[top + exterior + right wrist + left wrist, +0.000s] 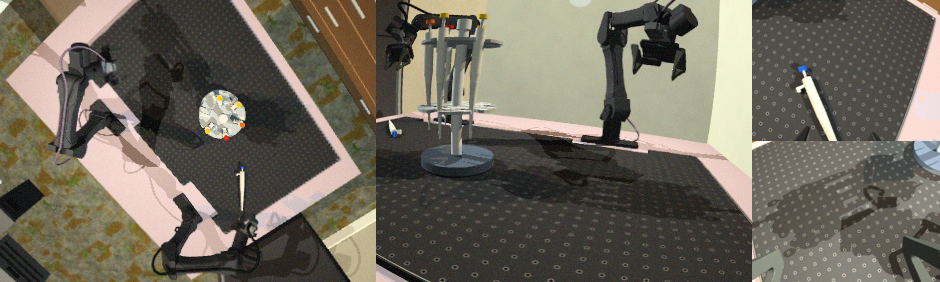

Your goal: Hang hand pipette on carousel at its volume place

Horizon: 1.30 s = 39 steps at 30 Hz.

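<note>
A white hand pipette with a blue push button lies on the dark mat; its finger hook points left in the right wrist view. The volume print cannot be read. The carousel stands upright, with several pipettes hanging, their buttons yellow, orange and red. Its slot labels are not legible. My right gripper is partly open and empty, above the mat near the pipette's tip end. My left gripper is wide open and empty, high above the mat, away from the carousel.
The pink table edge lies beyond the pipette's tip end. The carousel's hanging pipettes stand between the lying pipette and the far part of the mat. Arm shadows cover part of the mat.
</note>
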{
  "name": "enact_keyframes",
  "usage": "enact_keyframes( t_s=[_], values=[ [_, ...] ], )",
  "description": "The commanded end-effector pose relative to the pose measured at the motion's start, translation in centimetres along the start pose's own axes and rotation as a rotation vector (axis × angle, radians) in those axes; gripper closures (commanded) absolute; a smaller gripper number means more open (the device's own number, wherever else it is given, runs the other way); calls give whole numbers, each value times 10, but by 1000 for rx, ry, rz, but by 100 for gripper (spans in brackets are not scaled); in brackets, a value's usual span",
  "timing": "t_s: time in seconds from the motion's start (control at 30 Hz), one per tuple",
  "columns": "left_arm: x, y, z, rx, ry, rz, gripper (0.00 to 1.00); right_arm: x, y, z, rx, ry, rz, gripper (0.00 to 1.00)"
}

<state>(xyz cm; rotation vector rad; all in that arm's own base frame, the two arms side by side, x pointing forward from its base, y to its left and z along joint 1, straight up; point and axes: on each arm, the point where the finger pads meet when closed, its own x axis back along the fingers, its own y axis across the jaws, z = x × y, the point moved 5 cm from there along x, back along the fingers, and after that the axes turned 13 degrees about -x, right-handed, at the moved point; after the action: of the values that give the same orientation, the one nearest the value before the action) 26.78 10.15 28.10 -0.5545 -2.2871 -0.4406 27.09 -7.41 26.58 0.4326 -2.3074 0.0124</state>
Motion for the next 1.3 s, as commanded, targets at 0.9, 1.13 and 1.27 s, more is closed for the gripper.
enact_keyframes(
  t_s=[0.9, 1.13, 1.27],
  values=[
    [4, 4, -5, -16, -27, -15, 0, -50, 111, 10, 628, -352, -9, 51],
    [4, 4, -5, -16, -27, -15, 0, -73, 141, 26, 789, -423, 10, 51],
    [4, 4, -5, -16, -27, -15, 0, -96, 164, 36, 908, -460, 18, 51]
  ],
)
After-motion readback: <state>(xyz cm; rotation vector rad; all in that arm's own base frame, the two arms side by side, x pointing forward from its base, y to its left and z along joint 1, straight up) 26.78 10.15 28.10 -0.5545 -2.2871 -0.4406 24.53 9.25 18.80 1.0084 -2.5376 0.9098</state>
